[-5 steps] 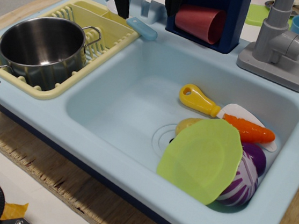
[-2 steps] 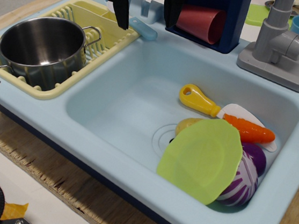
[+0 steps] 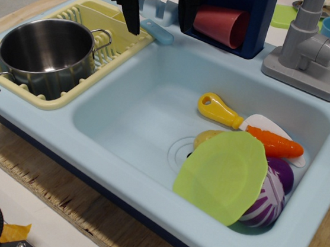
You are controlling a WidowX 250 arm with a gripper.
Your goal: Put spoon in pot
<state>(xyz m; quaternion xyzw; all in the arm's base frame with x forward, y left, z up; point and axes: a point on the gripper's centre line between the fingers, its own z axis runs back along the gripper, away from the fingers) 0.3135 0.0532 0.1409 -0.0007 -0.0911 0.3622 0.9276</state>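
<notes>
**Q:** Observation.image view, top edge: what do the fingers [image 3: 160, 12] look like?

**A:** Two black prongs hang spread wide apart, released, with nothing between them. The left prong reaches down near the upper left of the frame, over the back of the rack; the right one ends in front of the dark blue shelf [image 3: 256, 26]. Everything above the black crossbar joining them is cut off by the frame.

**Q:** And the spoon [image 3: 156, 31]?

**A:** Small, light blue plastic, flat and rounded at the end. It lies on the sink's back ledge, just below and between the prongs. I cannot tell whether the left prong touches it.

**Q:** The pot [image 3: 46, 52]?

**A:** Shiny steel, round, straight-sided, with thin wire loop handles. It stands upright in the pale yellow slotted rack [image 3: 112, 37] at left, well apart from the spoon.

**Q:** Farther out?

**A:** A red cup [image 3: 221, 24] lies on its side in the shelf. The light blue sink [image 3: 130, 113] holds a yellow-handled knife [image 3: 228, 114], an orange carrot [image 3: 273, 143], a green plate [image 3: 223, 175] leaning over a purple vegetable [image 3: 273, 192] and hiding most of it. A grey faucet [image 3: 311, 48] stands upper right. The wooden table [image 3: 55, 197] runs along the bottom.
</notes>
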